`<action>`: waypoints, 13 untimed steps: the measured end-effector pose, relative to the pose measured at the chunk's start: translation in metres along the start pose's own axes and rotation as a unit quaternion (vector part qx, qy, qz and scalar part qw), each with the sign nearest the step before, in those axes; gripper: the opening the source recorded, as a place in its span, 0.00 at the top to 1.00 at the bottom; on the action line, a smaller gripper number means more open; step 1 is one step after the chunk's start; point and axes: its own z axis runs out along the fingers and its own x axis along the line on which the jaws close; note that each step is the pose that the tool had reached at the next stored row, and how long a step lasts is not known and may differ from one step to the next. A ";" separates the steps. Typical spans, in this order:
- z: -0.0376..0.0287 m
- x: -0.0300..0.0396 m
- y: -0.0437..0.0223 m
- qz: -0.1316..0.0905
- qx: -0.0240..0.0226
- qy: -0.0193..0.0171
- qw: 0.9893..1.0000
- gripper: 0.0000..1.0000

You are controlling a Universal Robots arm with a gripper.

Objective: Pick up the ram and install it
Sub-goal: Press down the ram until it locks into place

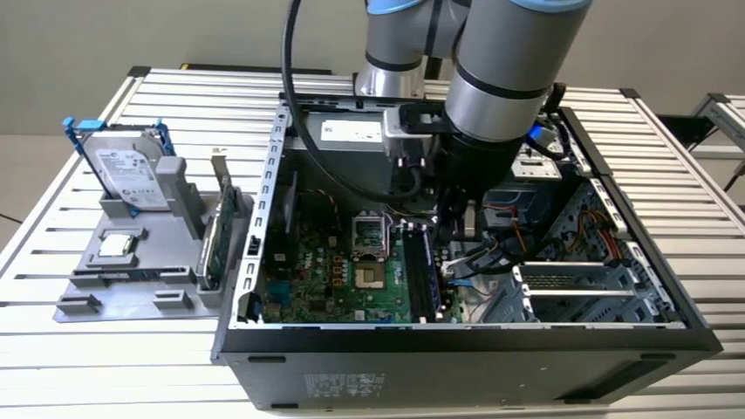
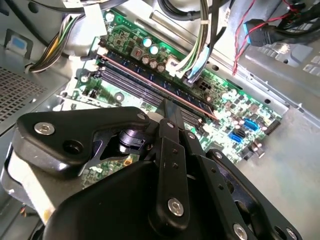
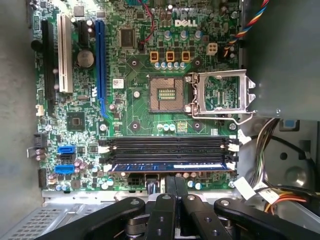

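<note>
The ram, a long dark blue-green stick, stands on edge in one of the motherboard's black memory slots, the slot closest to my fingers. In the second wrist view the ram runs as a thin line across the board. My gripper hovers right over the ram's middle, its two black fingers pressed together with no gap; the tips sit at or just above the stick's top edge. In the exterior view the gripper reaches down into the open case beside the ram.
The open computer case surrounds the arm. Cable bundles hang close on the exterior view's right. An open CPU socket lies near the slots. Outside, a grey fixture holds a hard drive in a blue frame and a green card.
</note>
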 end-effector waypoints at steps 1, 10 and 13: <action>-0.0014 0.0000 0.0000 0.000 0.000 0.000 1.000 1.00; -0.0134 -0.0001 0.0000 0.000 0.000 0.000 1.000 1.00; -0.0167 -0.0001 0.0001 0.000 0.000 0.000 1.000 1.00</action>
